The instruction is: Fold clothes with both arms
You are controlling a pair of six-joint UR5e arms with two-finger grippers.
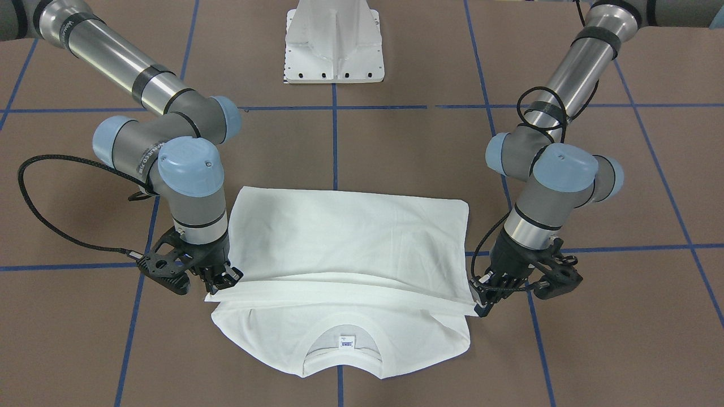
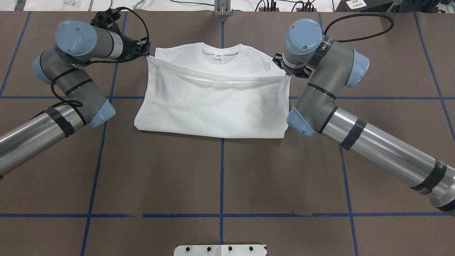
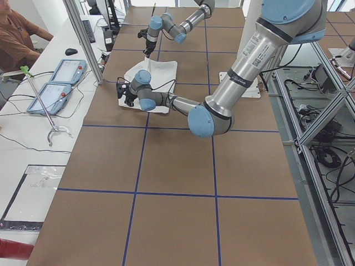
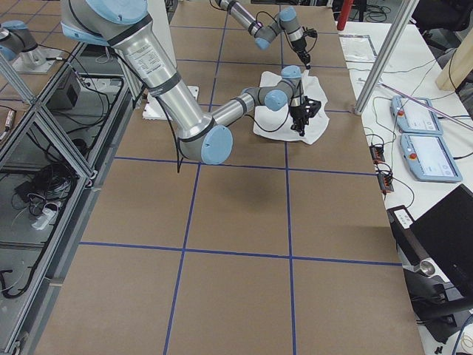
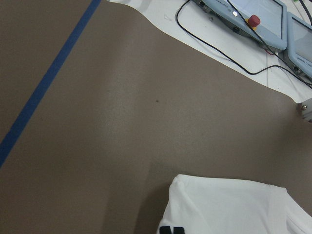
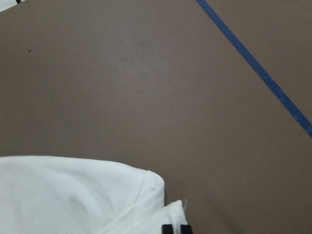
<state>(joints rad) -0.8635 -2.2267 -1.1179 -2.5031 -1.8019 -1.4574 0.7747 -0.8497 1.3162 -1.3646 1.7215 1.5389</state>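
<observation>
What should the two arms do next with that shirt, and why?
Probably lower the held edge onto the cloth and let go. The left gripper and right gripper each pinch a corner of the T-shirt, its folded-over edge stretched just short of the collar, so the fold looks nearly laid.

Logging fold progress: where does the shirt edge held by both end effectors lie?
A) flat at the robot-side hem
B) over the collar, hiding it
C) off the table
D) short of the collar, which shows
D: the T-shirt's held edge stretches between the left end effector and right end effector, with the collar and label uncovered beyond it.
</observation>
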